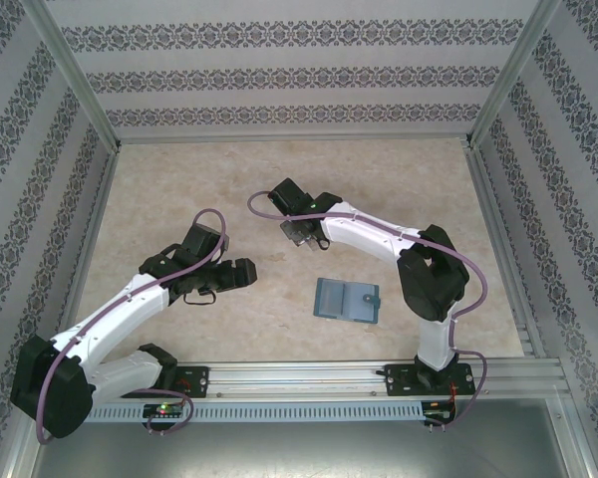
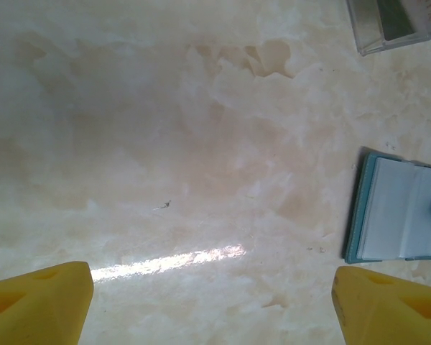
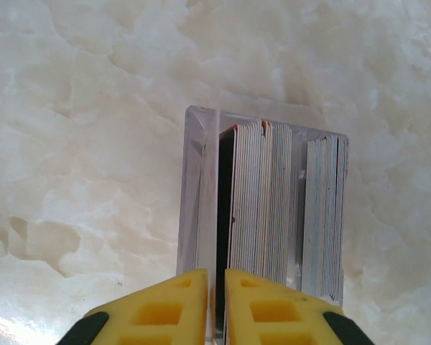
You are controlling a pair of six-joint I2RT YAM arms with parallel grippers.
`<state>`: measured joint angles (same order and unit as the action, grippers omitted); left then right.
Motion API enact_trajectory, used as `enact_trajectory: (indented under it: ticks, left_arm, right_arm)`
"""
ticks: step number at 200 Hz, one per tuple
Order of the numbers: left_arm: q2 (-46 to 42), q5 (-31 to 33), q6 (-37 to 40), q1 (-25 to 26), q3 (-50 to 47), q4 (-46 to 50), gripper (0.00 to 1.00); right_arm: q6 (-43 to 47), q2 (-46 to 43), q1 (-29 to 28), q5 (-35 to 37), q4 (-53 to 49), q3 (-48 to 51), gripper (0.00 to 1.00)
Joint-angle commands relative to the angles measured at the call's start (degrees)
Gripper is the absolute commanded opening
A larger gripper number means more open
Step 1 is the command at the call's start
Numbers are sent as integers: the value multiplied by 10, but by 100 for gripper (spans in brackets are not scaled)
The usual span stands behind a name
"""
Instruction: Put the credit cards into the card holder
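The credit cards (image 3: 262,201) stand on edge, packed in a clear plastic box (image 3: 194,194) on the marble table. My right gripper (image 3: 216,302) hangs straight over that box (image 1: 301,235), its jaws nearly together with a thin dark slit between them, in line with the gap beside the card stack. Whether a card is pinched I cannot tell. The card holder (image 1: 346,300) is a teal wallet lying open and flat, its lighter inside up. It lies at the right edge of the left wrist view (image 2: 399,215). My left gripper (image 2: 212,302) is open over bare table, left of the wallet.
Patterned walls and metal rails (image 1: 329,370) bound the table. Bare marble (image 1: 199,189) spreads at the back left and far right. The clear box corner (image 2: 395,21) shows at the top right of the left wrist view.
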<state>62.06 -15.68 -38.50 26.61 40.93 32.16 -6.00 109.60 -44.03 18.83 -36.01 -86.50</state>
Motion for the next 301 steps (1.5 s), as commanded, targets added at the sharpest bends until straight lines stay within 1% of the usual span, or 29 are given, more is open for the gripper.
enact_trajectory:
  ticks: [1,23,39,56,74,91,109,132,148,170,205,226,249,264,301]
  left_arm:
    - [-11,-10,12,0,-11,-22,87]
    - [-7,-11,15,-1,-8,-20,87]
    - [-11,-11,14,0,-10,-24,87]
    - [-15,-12,15,-1,-15,-35,87]
    - [-11,-15,19,-1,-9,-28,87]
    - [-11,-18,19,0,-15,-40,87]
    - [-3,-19,22,0,-15,-45,87]
    - [3,-18,19,0,-13,-48,87]
    - [3,-2,17,0,-8,-41,87]
    - [-9,19,13,0,-4,-29,87]
    - [-14,18,16,0,-5,-25,87]
    - [-11,15,13,-1,-11,-29,87]
    - [-8,20,12,-1,-11,-17,87]
    - [-5,27,14,0,-8,-7,86]
    - [2,8,13,0,-14,-20,84]
  right_arm:
    - [4,-3,2,25,-2,-2,17]
    - [8,8,1,40,-11,-10,17]
    - [14,14,2,42,-12,-15,11]
    - [16,18,1,43,-24,-22,11]
    - [5,10,1,26,-34,-25,20]
    - [0,-15,-1,-2,-24,-15,23]
    - [-1,-28,-5,-14,-29,-17,25]
    - [-9,-25,-5,-56,-40,-30,26]
    - [-14,-16,-3,-75,-42,-36,26]
    - [-22,1,4,-88,-49,-44,27]
    - [-25,26,17,-88,-49,-45,27]
    - [-24,39,19,-79,-51,-46,25]
    - [-22,49,15,-77,-65,-54,15]
    - [-22,44,12,-74,-65,-52,12]
    - [-27,31,12,-71,-66,-52,3]
